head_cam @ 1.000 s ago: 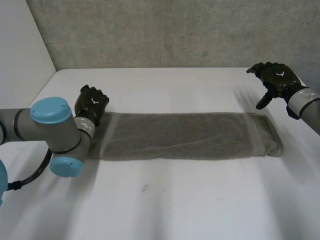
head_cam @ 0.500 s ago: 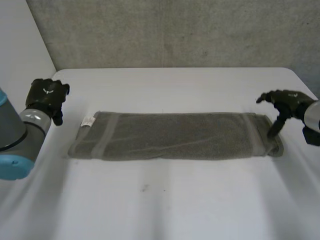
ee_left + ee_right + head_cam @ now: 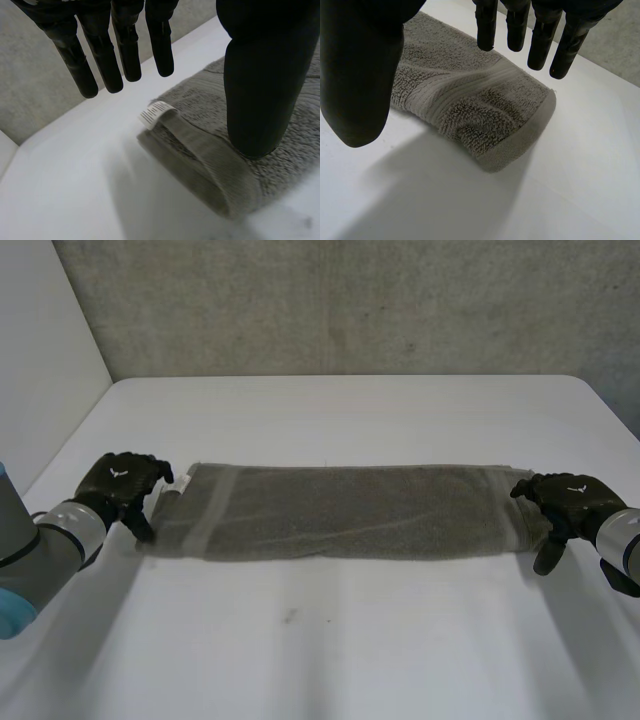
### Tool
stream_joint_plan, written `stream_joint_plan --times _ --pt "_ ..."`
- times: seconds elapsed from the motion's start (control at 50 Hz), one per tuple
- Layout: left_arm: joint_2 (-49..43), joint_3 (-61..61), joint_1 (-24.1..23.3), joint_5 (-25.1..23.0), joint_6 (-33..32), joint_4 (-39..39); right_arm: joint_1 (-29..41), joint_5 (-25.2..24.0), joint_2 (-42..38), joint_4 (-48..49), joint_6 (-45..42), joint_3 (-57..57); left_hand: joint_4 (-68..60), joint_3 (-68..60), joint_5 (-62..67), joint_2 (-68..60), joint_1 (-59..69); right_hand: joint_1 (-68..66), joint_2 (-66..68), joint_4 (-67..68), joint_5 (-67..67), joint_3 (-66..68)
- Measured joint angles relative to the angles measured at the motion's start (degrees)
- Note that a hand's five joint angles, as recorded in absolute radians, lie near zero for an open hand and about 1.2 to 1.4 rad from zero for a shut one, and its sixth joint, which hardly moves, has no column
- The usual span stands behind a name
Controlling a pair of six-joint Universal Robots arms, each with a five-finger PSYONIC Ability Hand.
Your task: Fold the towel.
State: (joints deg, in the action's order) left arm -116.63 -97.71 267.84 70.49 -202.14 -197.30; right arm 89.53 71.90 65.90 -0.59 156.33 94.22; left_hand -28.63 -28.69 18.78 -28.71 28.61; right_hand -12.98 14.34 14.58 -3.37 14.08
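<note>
Two hands bracket one towel (image 3: 345,512). It lies as a folded strip on the white table (image 3: 330,640), long axis running 9 o'clock to 3 o'clock in the head view.

My left hand (image 3: 125,485) sits at the 9 o'clock end and my right hand (image 3: 565,502) at the 3 o'clock end. Each is equally near its own end, so neither arm has the advantage.

- **Left hand:** spread wide and holding nothing. The thumb hangs over the end hem, and the fingers (image 3: 102,55) reach past the corner bearing the white label (image 3: 156,112). I cannot tell whether the thumb touches the cloth.
- **Right hand:** spread wide and holding nothing. The towel's end lies below the palm, between thumb and fingers (image 3: 487,25).

I judge that the next fold runs along the long axis, one end carried onto the other. The table offers free surface at 6 and 12 o'clock. A grey wall (image 3: 350,300) stands beyond the far edge at 12 o'clock.
</note>
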Motion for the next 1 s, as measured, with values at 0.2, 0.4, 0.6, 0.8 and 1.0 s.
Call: stream_joint_plan --times 0.2,0.4,0.6,0.8,1.0 --pt "-0.4 -2.8 -0.2 -0.3 0.1 0.0 -0.9 -0.7 -0.3 0.0 -0.4 -0.1 -1.9 -1.8 1.6 -1.8 1.8 0.0 0.0 0.0 0.0 0.0" --pt "0.5 -5.6 -0.1 0.0 -0.1 0.0 -2.6 -1.4 -2.5 0.4 -4.7 0.0 -10.7 -10.6 10.3 -10.6 10.7 -1.4 0.5 0.4 -0.7 0.6" --pt "3.5 -9.2 0.0 0.4 -1.1 0.0 -2.7 -1.3 -5.1 4.7 -5.9 -0.2 -18.9 -18.8 18.6 -18.8 18.8 -26.4 25.2 24.7 -25.7 25.3" --pt "10.2 -15.7 0.0 0.3 -2.8 0.4 -3.0 -0.6 -6.1 12.6 -5.8 -0.5 -21.9 -21.8 21.6 -21.9 21.9 -63.8 62.0 62.1 -64.3 62.3" --pt "16.5 -19.8 0.3 0.1 -3.5 1.8 -7.0 -0.3 -6.0 14.0 -9.8 -1.3 -17.1 -17.1 17.0 -17.1 17.1 -63.8 62.0 62.1 -64.3 62.3"
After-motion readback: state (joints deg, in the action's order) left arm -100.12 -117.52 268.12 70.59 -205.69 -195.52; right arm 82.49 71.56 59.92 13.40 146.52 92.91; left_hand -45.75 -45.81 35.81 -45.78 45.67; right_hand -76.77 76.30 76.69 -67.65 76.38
